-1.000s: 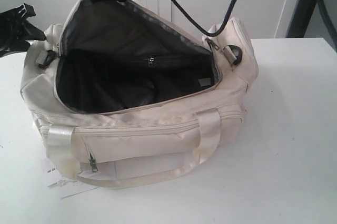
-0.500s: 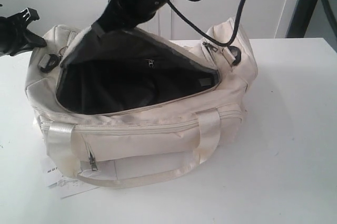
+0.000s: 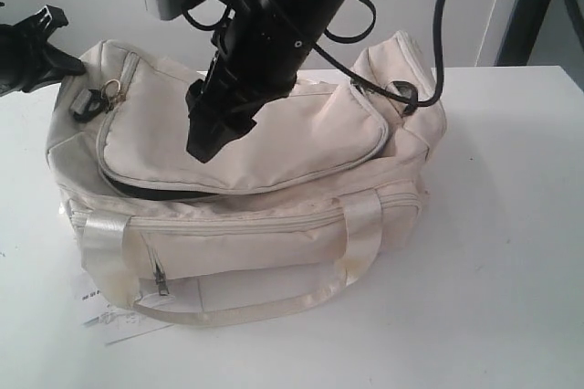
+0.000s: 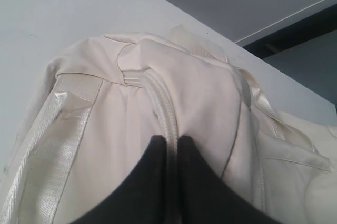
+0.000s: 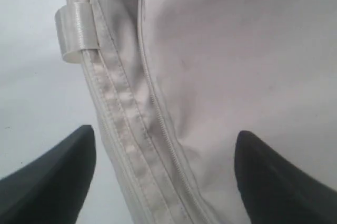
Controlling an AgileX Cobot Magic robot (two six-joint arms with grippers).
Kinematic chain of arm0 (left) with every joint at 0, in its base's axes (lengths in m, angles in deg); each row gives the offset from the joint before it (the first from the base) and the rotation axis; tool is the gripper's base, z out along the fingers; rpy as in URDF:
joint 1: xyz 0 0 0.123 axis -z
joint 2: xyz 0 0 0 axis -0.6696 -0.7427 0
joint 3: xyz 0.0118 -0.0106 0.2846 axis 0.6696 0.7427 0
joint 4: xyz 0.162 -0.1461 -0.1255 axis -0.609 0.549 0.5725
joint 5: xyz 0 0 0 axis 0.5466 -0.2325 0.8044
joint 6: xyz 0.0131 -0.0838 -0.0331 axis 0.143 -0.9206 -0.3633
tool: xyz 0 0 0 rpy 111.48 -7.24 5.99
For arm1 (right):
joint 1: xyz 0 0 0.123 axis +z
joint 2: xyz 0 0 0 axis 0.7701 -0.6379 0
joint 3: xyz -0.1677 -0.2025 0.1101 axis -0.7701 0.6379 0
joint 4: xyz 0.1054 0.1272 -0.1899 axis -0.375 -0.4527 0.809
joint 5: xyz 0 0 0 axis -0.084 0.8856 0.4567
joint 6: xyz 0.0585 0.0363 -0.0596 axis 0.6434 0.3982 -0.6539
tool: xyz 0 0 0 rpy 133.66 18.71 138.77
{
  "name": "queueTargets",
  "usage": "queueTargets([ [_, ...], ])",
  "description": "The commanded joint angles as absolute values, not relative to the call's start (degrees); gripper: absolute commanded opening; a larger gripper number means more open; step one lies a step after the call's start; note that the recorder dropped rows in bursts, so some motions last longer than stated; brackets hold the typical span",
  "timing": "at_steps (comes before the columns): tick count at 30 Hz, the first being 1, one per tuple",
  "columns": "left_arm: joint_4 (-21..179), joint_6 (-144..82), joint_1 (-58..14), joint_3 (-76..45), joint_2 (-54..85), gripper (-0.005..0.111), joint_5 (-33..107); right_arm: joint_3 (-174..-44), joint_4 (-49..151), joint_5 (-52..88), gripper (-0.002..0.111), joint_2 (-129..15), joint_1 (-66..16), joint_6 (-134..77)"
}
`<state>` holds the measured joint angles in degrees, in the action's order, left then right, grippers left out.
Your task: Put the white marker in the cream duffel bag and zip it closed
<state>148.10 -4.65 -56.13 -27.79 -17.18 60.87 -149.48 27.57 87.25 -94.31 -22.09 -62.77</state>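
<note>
A white table [image 3: 511, 225] stood before a pale wall, and on it we saw one cream duffel bag [image 3: 274, 234] lying on its side-length across the scene. Its top flap [image 3: 301, 142] lay down over the mouth, unzipped, with a dark slit of lining [image 3: 155, 193] showing under the near left edge. We could not see into the bag, so we could not tell where the white marker was; it showed in no view.

We counted two black rings, one at the left end [image 3: 87, 104] and one at the right end [image 3: 408, 97], one shiny strap handle [image 3: 365, 225] on the near side, and one small zip pull [image 3: 161, 285] on the near pocket. Overlapping paper tags [image 3: 100, 311] stuck out from under the near left corner; their dark print was too small to read.

The right gripper [image 5: 164, 137] hung over the flap with its jaws spread wide, grasping nothing. The left gripper [image 4: 169, 145], at the left end, was pinched on a corded seam of the bag.
</note>
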Motion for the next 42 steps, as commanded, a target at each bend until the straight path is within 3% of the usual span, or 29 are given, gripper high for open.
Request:
queueTargets([
  [1,149.5,-4.2,-56.2,-28.0,-17.2,0.000,62.9,-149.3,21.7,83.9,0.067,-91.7,-22.5,-62.3],
  [6,149.4,-3.3,-56.2,-28.0,-17.2,0.000,63.5,-149.3,9.1,75.2,0.051,-92.8,-22.1,-69.1],
  [10,149.0,-1.0,-56.2,-28.0,-17.2,0.000,64.0,-149.3,2.0,71.6,0.033,-95.9,-20.3,-90.9],
  [18,149.1,4.8,-56.2,-28.0,-17.2,0.000,64.6,-150.6,1.6,58.6,0.047,-102.9,-18.3,-100.2],
  [23,149.1,5.9,-56.2,-28.0,-17.2,0.000,64.6,-153.0,1.6,56.1,0.047,-106.7,-18.3,-104.5],
  [42,149.7,7.3,-56.2,-28.0,-17.2,0.000,65.3,-162.7,-4.8,47.7,0.047,-117.8,-18.4,-87.5],
])
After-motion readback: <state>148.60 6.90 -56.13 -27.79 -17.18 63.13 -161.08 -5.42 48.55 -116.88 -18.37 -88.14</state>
